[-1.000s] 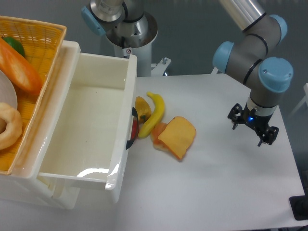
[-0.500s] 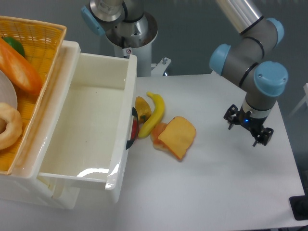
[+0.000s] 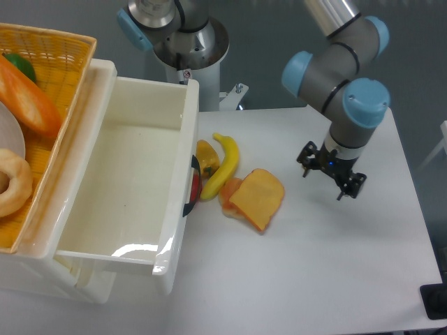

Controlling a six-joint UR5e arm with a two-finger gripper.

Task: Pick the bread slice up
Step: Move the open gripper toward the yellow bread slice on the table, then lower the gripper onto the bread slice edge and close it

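On the table [image 3: 335,265]: bread slice [image 3: 257,198], lying flat beside the banana [image 3: 223,165], free to be taken; gripper [image 3: 330,179] near its right, fingers apart, holding nothing, apparently approaching

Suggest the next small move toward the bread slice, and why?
Probably carry the gripper further toward the camera's left until it is above the bread slice. It hangs off to the slice's right, jaws spread and holding nothing, and the slice lies flat on the table.

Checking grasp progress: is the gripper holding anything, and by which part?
Nothing is held. The gripper hangs open, right of the bread slice.
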